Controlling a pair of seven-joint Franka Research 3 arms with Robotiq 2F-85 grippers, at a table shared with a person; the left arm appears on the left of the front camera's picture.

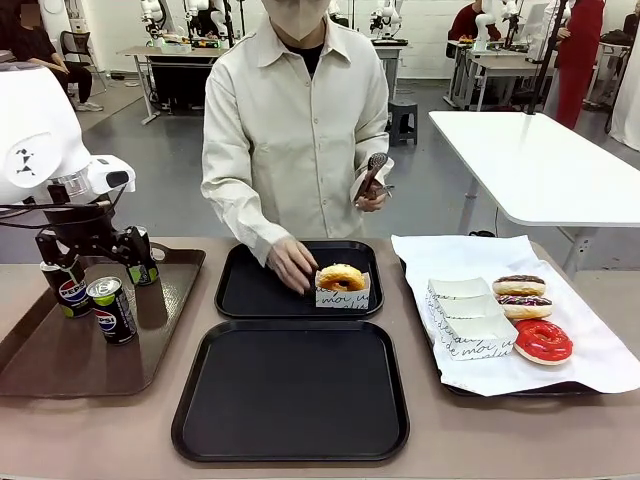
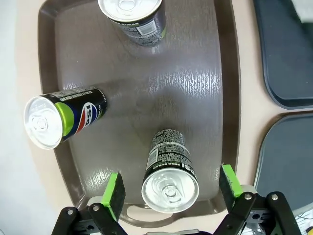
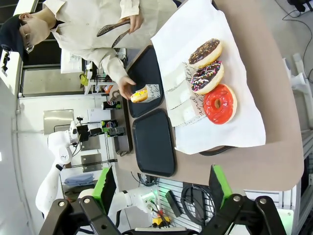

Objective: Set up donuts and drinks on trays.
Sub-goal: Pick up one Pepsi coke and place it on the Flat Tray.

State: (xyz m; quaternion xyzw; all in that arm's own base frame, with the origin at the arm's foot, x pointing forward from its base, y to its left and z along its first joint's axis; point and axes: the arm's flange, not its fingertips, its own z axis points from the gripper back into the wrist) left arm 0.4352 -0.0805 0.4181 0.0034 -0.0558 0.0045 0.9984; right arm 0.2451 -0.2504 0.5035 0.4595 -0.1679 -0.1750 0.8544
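Left gripper (image 2: 172, 187) hangs open above a soda can (image 2: 167, 156) on the brown tray (image 2: 195, 98) (seemingly lining up a grasp). Right gripper (image 3: 161, 185) is open too, holding nothing.

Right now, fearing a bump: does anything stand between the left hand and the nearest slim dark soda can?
Nothing visible does. The open left hand aims straight at that slim dark silver-topped soda can; the other two cans stand apart on the brown plastic tray.

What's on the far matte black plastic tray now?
On that far black tray: one golden-brown ring donut in a white paper sleeve, person's hand beside it. The floor under both is hidden.
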